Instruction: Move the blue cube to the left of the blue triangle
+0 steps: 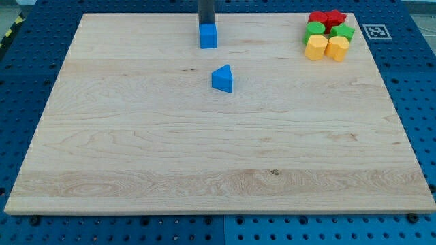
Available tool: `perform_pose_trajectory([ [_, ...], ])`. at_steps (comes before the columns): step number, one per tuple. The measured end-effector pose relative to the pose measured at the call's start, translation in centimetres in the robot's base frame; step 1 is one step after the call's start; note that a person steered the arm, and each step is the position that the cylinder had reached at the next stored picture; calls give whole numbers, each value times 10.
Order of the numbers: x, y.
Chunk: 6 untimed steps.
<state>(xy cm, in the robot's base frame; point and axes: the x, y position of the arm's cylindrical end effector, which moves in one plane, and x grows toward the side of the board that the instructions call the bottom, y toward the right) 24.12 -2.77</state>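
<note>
The blue cube (208,36) sits near the top edge of the wooden board (136,136), a little left of centre. The blue triangle (223,79) lies below it and slightly to its right, apart from it. My rod comes down from the view's top, and my tip (206,24) is right behind the cube, at its top side, touching or nearly touching it.
A tight cluster stands at the board's top right corner: two red blocks (327,18), two green blocks (328,30) and two yellow blocks (326,47). A black-and-white marker tag (376,31) lies just off the board's right edge on the blue pegboard.
</note>
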Motion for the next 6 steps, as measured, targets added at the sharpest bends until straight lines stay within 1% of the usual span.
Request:
perform_pose_trajectory([
  [1, 1, 0],
  [3, 18, 4],
  [6, 50, 12],
])
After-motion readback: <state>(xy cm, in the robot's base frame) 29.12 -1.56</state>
